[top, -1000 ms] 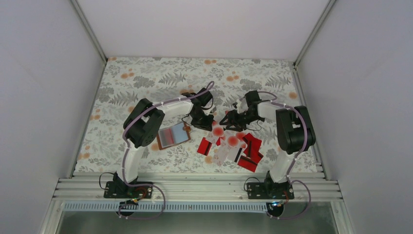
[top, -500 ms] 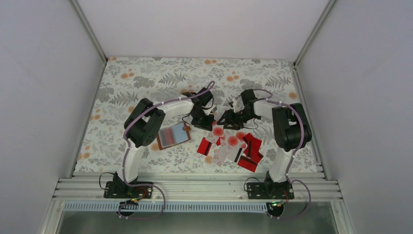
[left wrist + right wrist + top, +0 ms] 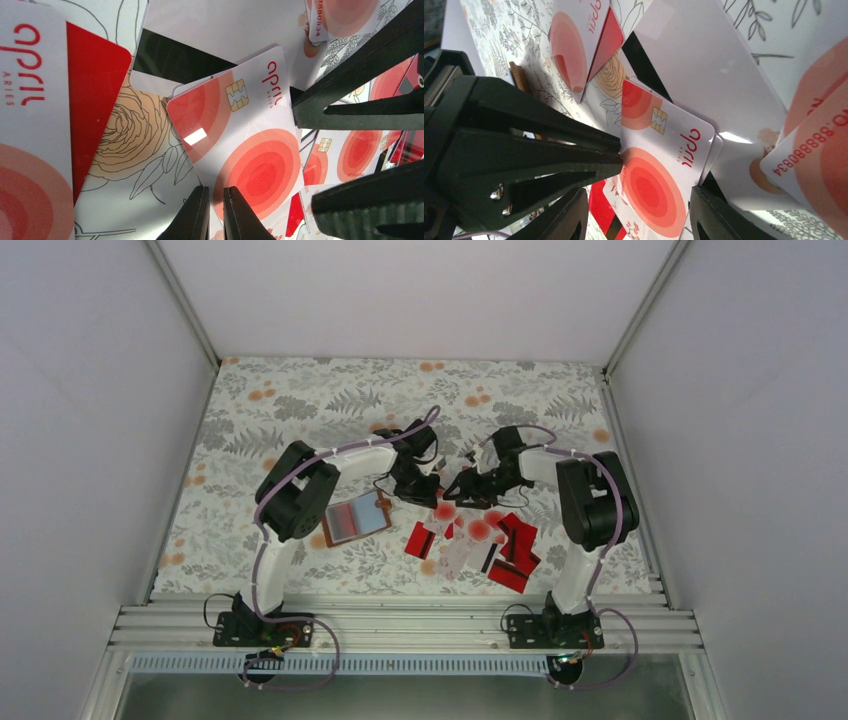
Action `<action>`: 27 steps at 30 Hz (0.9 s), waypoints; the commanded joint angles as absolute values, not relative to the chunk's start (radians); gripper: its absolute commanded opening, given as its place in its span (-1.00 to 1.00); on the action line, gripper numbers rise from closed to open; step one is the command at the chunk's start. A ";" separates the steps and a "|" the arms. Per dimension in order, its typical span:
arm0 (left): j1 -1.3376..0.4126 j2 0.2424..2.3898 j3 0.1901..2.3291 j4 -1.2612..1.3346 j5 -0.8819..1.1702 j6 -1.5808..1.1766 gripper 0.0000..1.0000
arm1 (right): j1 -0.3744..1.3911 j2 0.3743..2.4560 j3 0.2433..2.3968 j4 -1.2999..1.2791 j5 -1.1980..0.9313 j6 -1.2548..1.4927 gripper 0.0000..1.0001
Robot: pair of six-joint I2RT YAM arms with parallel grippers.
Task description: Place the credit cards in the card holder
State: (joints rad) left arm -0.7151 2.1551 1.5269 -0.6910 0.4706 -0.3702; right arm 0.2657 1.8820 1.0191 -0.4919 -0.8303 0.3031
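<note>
A brown card holder [image 3: 357,519] lies open on the floral table, left of the pile of credit cards [image 3: 480,535]. My left gripper [image 3: 431,496] [image 3: 215,200] is nearly shut around the edge of one white credit card with red circles [image 3: 250,150] [image 3: 649,165], which sits tilted above the other cards. My right gripper [image 3: 453,490] [image 3: 639,192] faces it tip to tip and stands open. Its fingers [image 3: 706,212] straddle that same card, one on each side. A small gap shows at the left finger.
Red cards with dark stripes [image 3: 515,545] and white blotched cards [image 3: 30,125] lie scattered in front of and under both grippers. An aluminium rail [image 3: 400,625] runs along the near edge. Grey walls close in both sides and the back.
My right gripper has moved left towards the left gripper and now straddles the tilted card, its jaws slightly narrower. The left arm and the card holder have stayed put.
</note>
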 commanded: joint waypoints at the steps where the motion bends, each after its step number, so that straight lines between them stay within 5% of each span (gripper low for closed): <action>1: -0.725 2.203 1.489 -0.668 0.484 -0.369 -0.81 | 0.283 1.861 0.993 -0.464 -0.960 0.278 0.03; 27: -0.718 2.128 1.409 -0.604 0.550 -0.416 -0.85 | 0.283 1.812 0.937 -0.355 -1.098 0.356 -0.01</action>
